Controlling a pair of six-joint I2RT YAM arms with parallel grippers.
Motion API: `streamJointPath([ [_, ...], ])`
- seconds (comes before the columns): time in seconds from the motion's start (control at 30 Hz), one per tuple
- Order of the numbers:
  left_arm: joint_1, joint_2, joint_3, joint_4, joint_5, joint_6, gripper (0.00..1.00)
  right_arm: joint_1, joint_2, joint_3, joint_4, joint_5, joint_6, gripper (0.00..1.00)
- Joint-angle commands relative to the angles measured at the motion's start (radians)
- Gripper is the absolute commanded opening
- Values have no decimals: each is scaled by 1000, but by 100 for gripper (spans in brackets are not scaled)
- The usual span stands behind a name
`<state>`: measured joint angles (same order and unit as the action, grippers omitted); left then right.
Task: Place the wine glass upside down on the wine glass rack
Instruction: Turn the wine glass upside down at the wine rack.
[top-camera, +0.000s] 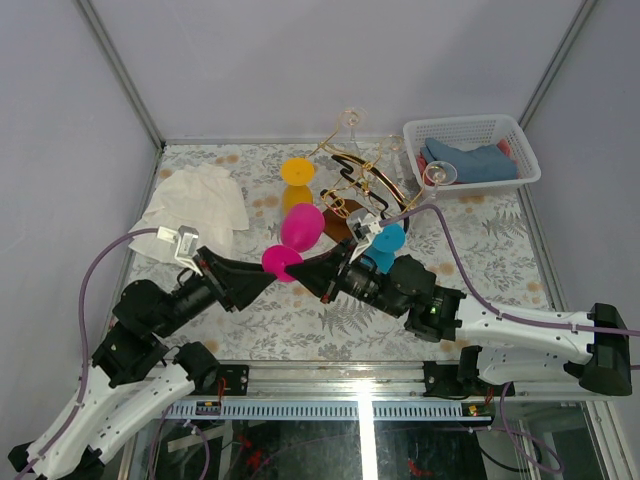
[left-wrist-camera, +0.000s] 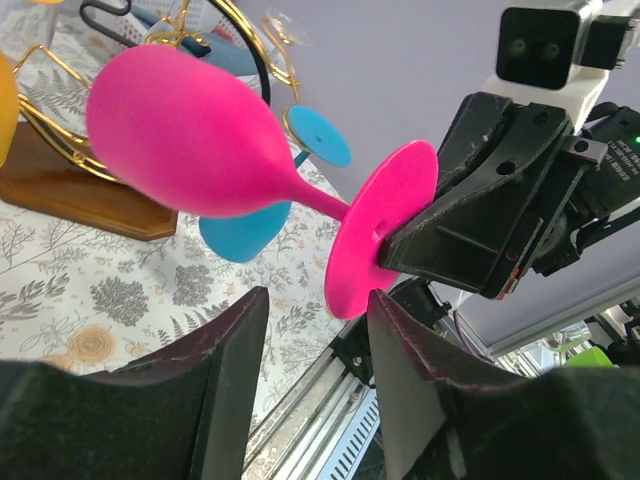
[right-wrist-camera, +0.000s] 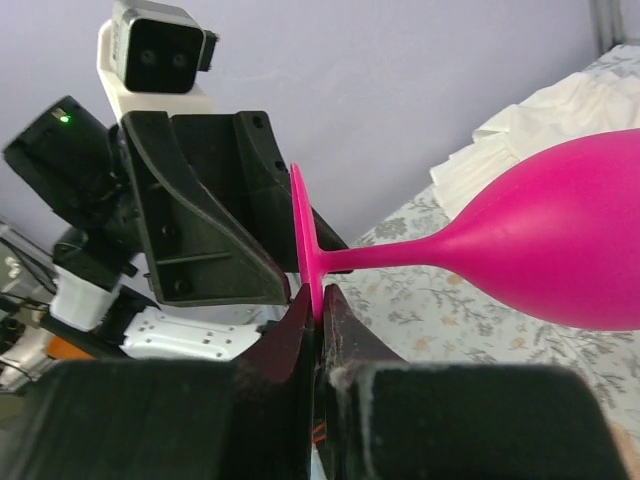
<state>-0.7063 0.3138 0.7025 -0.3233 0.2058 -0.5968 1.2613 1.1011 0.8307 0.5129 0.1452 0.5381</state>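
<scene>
Your R gripper (right-wrist-camera: 318, 322) pinches wine glass (top-camera: 296, 238) by foot, L gripper (left-wrist-camera: 318, 302) spread beside it; flip + hang on wine glass rack (top-camera: 352, 186) pending.

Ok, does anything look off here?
The pink glass lies sideways in mid-air, held only by its foot's rim in the right gripper. The left gripper stands open near the foot, gripping nothing.

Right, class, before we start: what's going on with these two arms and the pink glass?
The right gripper is pinched shut on the foot of the pink wine glass, holding it sideways above the table. The left gripper faces that foot with its jaws apart, gripping nothing. The wine glass rack stands close by; the glass is not on it yet.
</scene>
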Motion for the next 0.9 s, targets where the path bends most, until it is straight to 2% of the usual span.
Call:
streamJointPath([
  [0.0, -4, 20, -1, 145, 74, -8, 41, 4, -2, 32, 120, -22, 97, 0],
  [0.23, -4, 61, 8, 196, 80, -32, 25, 3, 7, 45, 100, -63, 129, 0],
  [0.3, -4, 69, 9, 207, 81, -39, 18, 4, 4, 41, 96, -63, 136, 0],
  [0.37, -4, 77, 9, 208, 74, -45, 6, 4, 0, 40, 93, -62, 135, 0],
  [0.4, -5, 82, 10, 207, 71, -49, 1, 4, -3, 39, 90, -62, 131, 3],
  [0.7, -4, 94, 20, 166, 24, -82, 0, 4, -81, 5, 31, 12, 49, 52],
  [0.77, -4, 98, 25, 149, 4, -96, 0, 4, -110, -10, 14, 41, 4, 57],
  [0.87, -4, 106, 31, 122, -40, -136, 0, 4, -154, -39, 0, 64, -105, 60],
])
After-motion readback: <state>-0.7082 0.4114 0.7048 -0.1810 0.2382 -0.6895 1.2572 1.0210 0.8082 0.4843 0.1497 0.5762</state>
